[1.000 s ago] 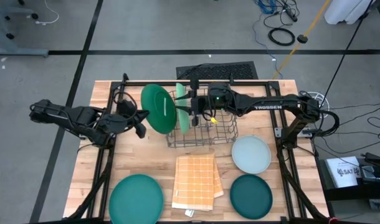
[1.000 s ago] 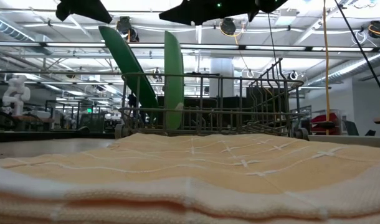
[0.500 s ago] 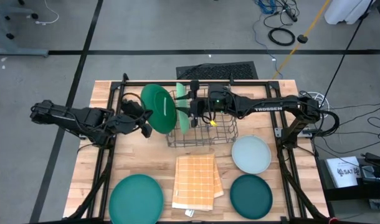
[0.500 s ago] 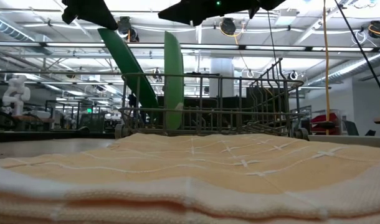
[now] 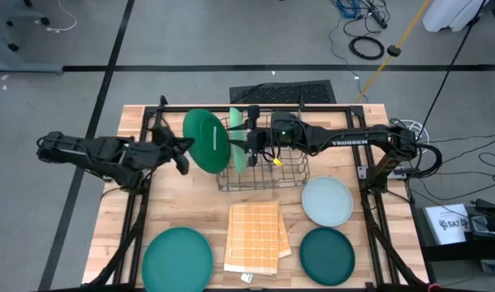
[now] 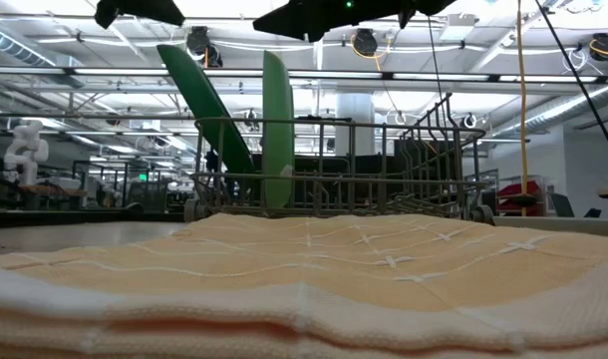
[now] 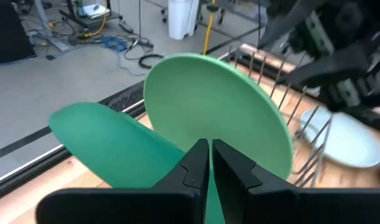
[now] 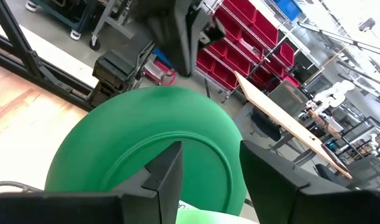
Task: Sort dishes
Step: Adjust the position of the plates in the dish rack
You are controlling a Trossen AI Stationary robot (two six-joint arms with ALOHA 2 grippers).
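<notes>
A mid green plate (image 5: 205, 139) leans on edge at the left end of the grey wire rack (image 5: 268, 172). A light green plate (image 5: 238, 139) stands upright in the rack beside it. My left gripper (image 5: 181, 161) is shut, just left of the mid green plate's rim (image 7: 109, 149); no frame shows them touching. My right gripper (image 5: 250, 144) is open over the rack by the light green plate; its fingers (image 8: 168, 168) frame the mid green plate (image 8: 152, 143). A teal plate (image 5: 177, 258), a pale blue-grey plate (image 5: 327, 201) and a dark teal plate (image 5: 327, 255) lie flat on the table.
A folded orange-yellow checked cloth (image 5: 254, 235) lies at the table's near middle, between the teal and dark teal plates. A black mat (image 5: 284, 91) lies beyond the rack. Dark frame bars (image 5: 142, 203) run along the table's left and right sides.
My left gripper, still shut, went toward the mid green plate, then drew back toward the table's left edge and up a little. The plates have kept still.
</notes>
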